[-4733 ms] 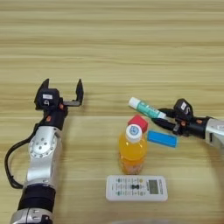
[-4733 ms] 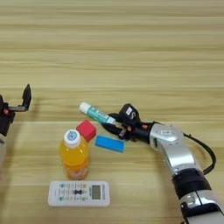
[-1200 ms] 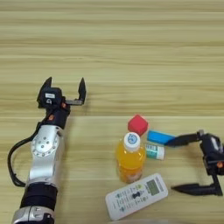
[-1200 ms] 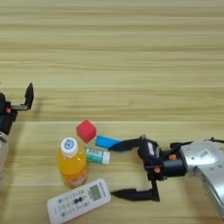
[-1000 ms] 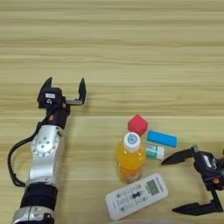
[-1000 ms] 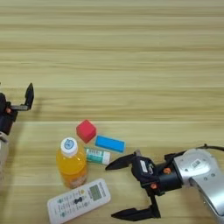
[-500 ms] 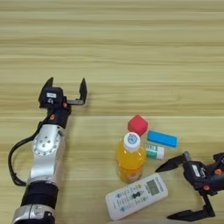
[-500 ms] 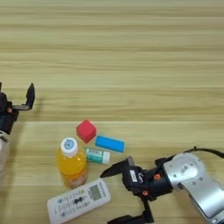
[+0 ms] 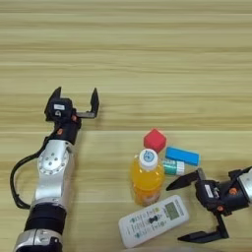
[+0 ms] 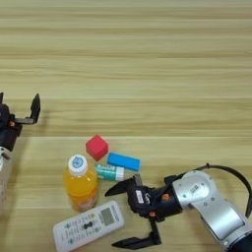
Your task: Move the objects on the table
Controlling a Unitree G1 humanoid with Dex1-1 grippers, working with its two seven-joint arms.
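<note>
Right end effector (image 10: 127, 215) spread wide, empty, low at near right, just beside remote (image 10: 88, 226). Left end effector (image 9: 75, 103) open, empty, parked far left.

Bottle (image 9: 146, 176), tube (image 9: 173, 167), cube (image 9: 155, 140), block (image 9: 182, 156) clustered near table (image 9: 147, 49) front.

Judgement: nothing gripped; remote likely next, moving unfinished.
</note>
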